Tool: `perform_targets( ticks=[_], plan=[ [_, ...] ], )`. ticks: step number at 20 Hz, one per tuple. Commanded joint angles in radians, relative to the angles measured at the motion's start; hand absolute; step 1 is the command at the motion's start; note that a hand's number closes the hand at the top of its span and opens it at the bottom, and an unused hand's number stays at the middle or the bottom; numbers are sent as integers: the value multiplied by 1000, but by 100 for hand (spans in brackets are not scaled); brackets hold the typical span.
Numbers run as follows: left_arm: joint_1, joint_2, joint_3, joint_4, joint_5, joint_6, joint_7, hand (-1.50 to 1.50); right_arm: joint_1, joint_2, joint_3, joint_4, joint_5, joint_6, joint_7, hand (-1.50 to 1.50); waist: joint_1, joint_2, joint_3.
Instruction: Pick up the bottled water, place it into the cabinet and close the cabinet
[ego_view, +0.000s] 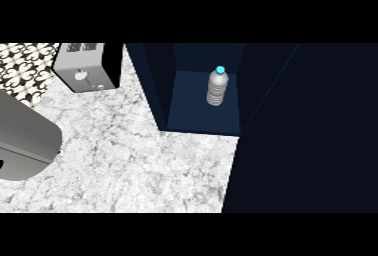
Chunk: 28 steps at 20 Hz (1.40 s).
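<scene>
Standing upright in the open cabinet (201, 124) beside marble counter (148, 165), bottled water (216, 89); hands unseen.

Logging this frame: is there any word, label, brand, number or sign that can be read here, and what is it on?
No readable text in this frame.
Bottled water, upright inside the cabinet: no label lettering can be made out.
Toaster: the small marks on its front are too small to read.
Patterned tiles: ornament only, no writing.
</scene>
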<state>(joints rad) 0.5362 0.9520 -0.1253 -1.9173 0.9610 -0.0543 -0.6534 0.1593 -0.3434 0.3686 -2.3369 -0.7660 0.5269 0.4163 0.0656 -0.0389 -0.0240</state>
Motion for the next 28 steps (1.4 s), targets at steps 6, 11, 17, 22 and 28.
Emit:
perform_targets(
  ticks=[6, 11, 17, 22, 28],
  plan=[
    [44, 39, 77, 26, 32, -77, -19, -150, -299, 162, 123, -15, 185, -287, 132, 150, 22, 9, 3],
    [83, 59, 108, 28, 56, -150, -25, -150, -488, 299, 239, 117, 259, -436, 215, 150, 51, 18, 7],
    [105, 83, 186, 80, 84, -247, -52, -150, -806, 341, 306, 344, 138, -553, 298, 150, 70, 38, 15],
    [174, 64, 237, 114, 83, -312, -83, -150, -1089, 343, 251, 519, -46, -561, 219, 150, 51, 40, 20],
    [277, 47, 348, 105, 126, -380, -68, -150, -1134, 343, 167, 708, -168, -550, 227, 150, -11, 38, 24]
  ],
)
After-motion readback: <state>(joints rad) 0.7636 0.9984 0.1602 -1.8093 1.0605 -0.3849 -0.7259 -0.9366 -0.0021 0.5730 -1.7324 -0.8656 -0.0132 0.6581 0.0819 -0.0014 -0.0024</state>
